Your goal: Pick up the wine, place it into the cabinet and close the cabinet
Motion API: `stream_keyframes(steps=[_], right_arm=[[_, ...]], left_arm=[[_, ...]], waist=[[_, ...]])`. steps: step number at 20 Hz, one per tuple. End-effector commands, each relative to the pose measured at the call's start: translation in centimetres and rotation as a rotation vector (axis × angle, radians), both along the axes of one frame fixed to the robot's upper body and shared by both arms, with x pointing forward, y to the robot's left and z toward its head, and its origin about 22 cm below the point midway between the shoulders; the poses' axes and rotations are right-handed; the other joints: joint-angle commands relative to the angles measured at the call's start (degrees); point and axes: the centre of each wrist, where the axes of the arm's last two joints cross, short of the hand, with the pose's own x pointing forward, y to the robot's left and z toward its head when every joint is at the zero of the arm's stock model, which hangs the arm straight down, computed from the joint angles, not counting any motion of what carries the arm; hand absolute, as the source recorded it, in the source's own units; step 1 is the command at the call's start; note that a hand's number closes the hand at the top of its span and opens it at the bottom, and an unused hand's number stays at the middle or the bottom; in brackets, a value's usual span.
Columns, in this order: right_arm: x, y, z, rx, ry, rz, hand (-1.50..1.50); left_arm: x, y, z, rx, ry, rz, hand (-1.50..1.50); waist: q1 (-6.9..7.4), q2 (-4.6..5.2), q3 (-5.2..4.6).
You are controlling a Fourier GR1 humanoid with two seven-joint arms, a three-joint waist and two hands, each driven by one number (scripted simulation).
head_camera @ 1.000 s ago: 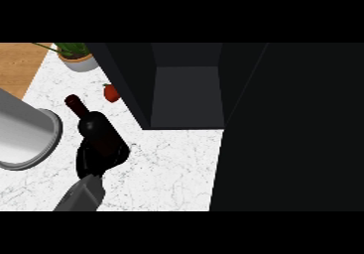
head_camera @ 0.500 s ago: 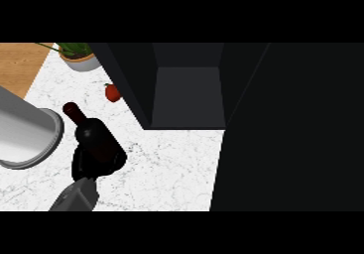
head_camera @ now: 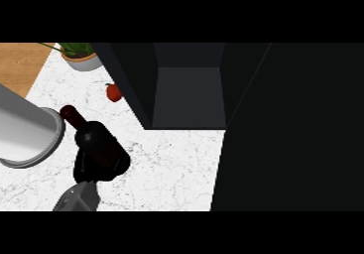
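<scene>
- Wine bottle: lower body hidden inside the curled left hand; only dark neck and shoulder showing, far-left of the hand.
- Left forearm: cut off at the near edge.
- Grey cylinder: cut by the left edge; far end out of view.
- Potted plant: cropped at the far edge, leaves mostly lost.
- Small red object on the counter: too small to identify.
- Cabinet: interior dark, far part cut off; right side merging into black, door edges hard to tell.
- Right hand: nowhere in view.
</scene>
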Motion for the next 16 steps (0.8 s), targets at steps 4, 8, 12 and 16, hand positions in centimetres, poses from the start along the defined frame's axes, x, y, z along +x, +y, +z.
stream_keyframes(steps=[4, 8, 12, 16], right_arm=[[-0.3, -1.1, -0.1, 0.023, -0.014, 0.023, -1.50], [-0.8, -1.4, 0.5, 0.035, -0.019, 0.012, -1.50], [-1.3, 0.0, 0.9, 0.023, -0.001, 0.029, -1.50], [-0.9, 0.6, 0.3, 0.020, -0.013, 0.017, -1.50]], left_arm=[[-0.5, -3.7, 3.2, 0.025, -0.067, -0.096, 1.50], [-1.6, -6.7, 5.2, 0.001, -0.040, -0.148, 1.50], [-1.8, -9.7, 6.8, 0.013, -0.040, -0.142, 1.50], [-1.3, -11.7, 8.7, 0.000, -0.006, -0.132, 1.50]], waist=[[0.38, -0.13, 0.07], [0.13, -0.11, 0.05], [-0.15, 0.00, -0.02], [-0.24, 0.06, -0.03]])
